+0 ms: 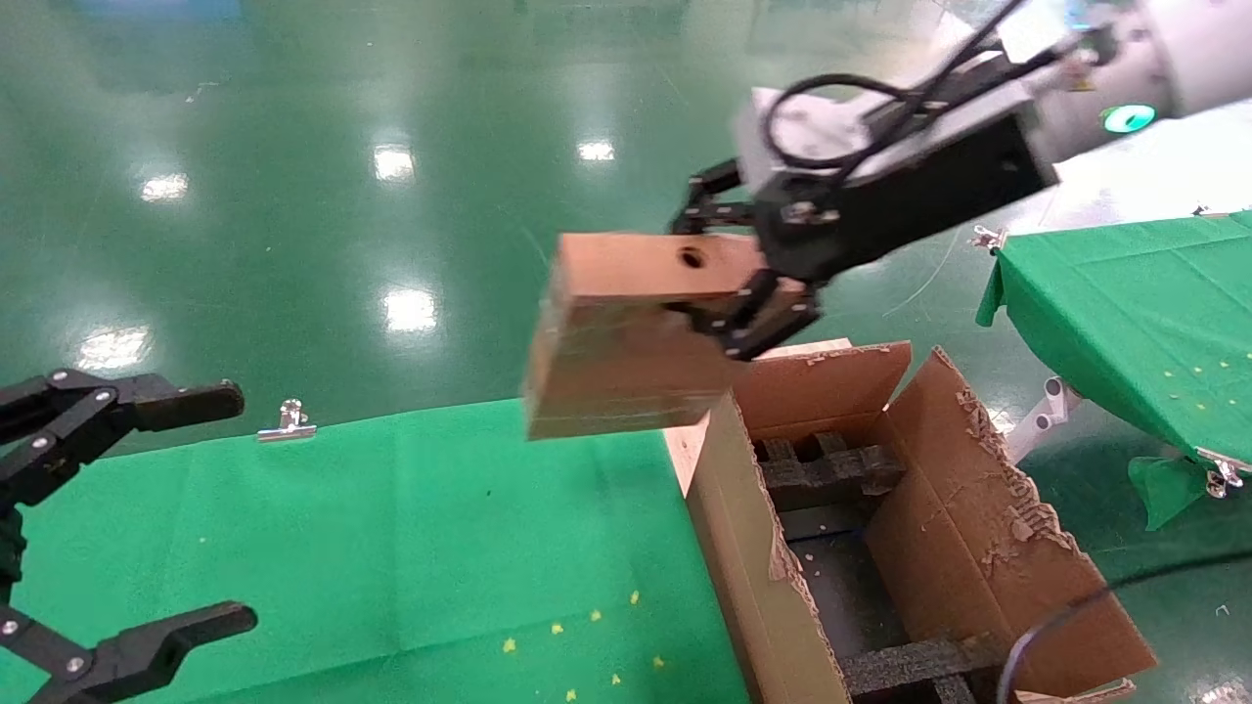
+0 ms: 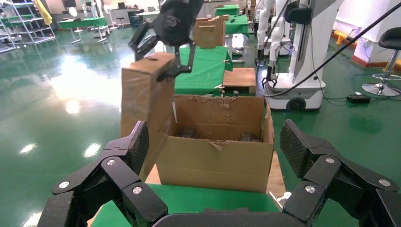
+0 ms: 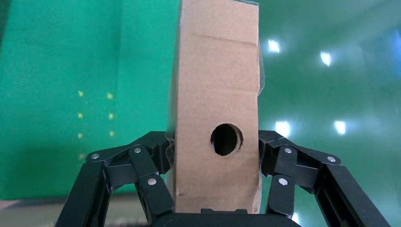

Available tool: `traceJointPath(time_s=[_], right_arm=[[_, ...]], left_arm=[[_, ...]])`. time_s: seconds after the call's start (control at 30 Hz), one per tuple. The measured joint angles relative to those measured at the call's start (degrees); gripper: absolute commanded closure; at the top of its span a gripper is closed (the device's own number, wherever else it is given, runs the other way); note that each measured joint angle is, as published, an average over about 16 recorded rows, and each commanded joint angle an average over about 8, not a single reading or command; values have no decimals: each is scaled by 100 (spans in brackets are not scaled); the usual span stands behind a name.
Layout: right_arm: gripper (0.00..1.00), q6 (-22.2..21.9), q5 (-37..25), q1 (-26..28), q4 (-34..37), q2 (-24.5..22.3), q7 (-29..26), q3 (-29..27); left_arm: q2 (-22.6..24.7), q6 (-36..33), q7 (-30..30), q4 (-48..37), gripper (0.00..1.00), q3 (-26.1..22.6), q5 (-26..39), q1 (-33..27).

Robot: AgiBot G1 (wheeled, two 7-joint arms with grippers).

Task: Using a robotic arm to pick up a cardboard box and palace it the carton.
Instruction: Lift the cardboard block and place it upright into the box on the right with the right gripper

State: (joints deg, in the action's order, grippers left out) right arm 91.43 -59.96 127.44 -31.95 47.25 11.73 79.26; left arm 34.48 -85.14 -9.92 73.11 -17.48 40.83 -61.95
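Head view: cardboard box above carton edge

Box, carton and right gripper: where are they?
box (image 1: 626,367), head view, its broad front face
carton (image 1: 988,528), head view, its inner right flap
right gripper (image 3: 217,187), right wrist view, between fingertips clamping the box

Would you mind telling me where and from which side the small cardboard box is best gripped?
Grip the cardboard box across its two broad faces at the end near the round hole, coming in along its narrow edge. It is flat and thin, so the jaws span it easily; the right gripper holds it this way now, beside the carton.
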Motion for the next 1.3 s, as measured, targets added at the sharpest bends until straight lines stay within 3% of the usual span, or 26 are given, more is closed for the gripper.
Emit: traceJointPath(time_s=[0.63,1.0,1.3], right_arm=[[100,-86,-360,554,1076,-1404,863,1117],[100,-107,-400,392,1691,-1721,1212,1345],[100,-144,-332,309,1819,-1744,1189,1360]], left_arm=[[-2,2,2,0,0,-4,-3,-1],[-3,3,3,-1,0,-6,-5,-1],[-3,4,4,-2,0,-6,-7,0]])
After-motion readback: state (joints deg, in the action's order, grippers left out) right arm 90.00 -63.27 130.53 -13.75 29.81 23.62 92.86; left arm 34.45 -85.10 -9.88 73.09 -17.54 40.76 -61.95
